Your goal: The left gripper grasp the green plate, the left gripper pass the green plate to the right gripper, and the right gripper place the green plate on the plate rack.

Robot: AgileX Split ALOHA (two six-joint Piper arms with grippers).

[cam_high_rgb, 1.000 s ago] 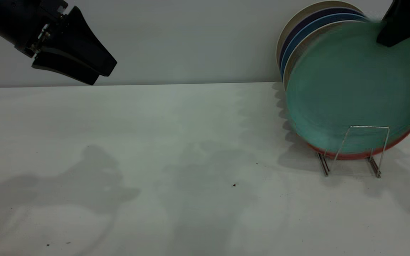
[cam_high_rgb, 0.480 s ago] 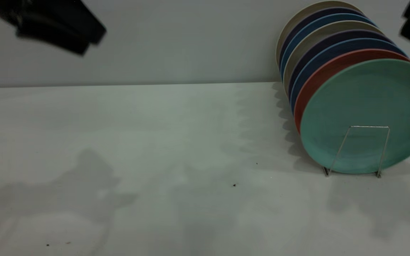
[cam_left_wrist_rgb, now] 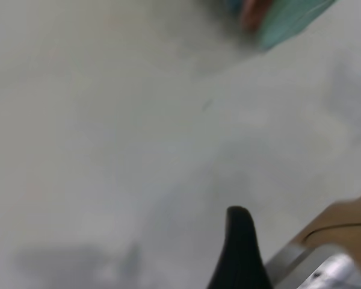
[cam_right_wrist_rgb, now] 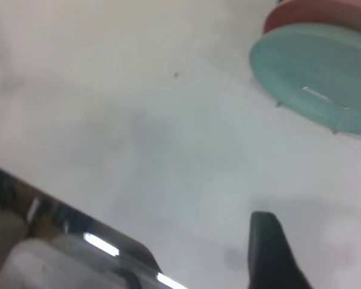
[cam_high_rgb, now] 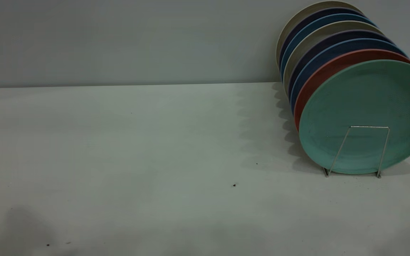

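Note:
The green plate [cam_high_rgb: 367,113] stands on edge in the plate rack [cam_high_rgb: 368,126], at the front of the row and leaning back on a salmon plate [cam_high_rgb: 319,76]. A wire loop of the rack crosses its lower face. Neither gripper shows in the exterior view. In the right wrist view the right gripper [cam_right_wrist_rgb: 319,238] hangs open and empty above bare table, far from the green plate [cam_right_wrist_rgb: 316,75] and the rack's wire [cam_right_wrist_rgb: 322,96]. The left wrist view shows only part of the left gripper [cam_left_wrist_rgb: 237,244], with the green plate [cam_left_wrist_rgb: 289,21] far off.
Behind the salmon plate stand several blue, dark and cream plates [cam_high_rgb: 319,32], reaching back to the grey wall. Small dark specks [cam_high_rgb: 234,185] lie on the white table [cam_high_rgb: 137,149]. The table's metal edge [cam_right_wrist_rgb: 90,241] shows in the right wrist view.
The right gripper let go of the green plate, which dropped upright into the rack. Both grippers rose and left the exterior view.

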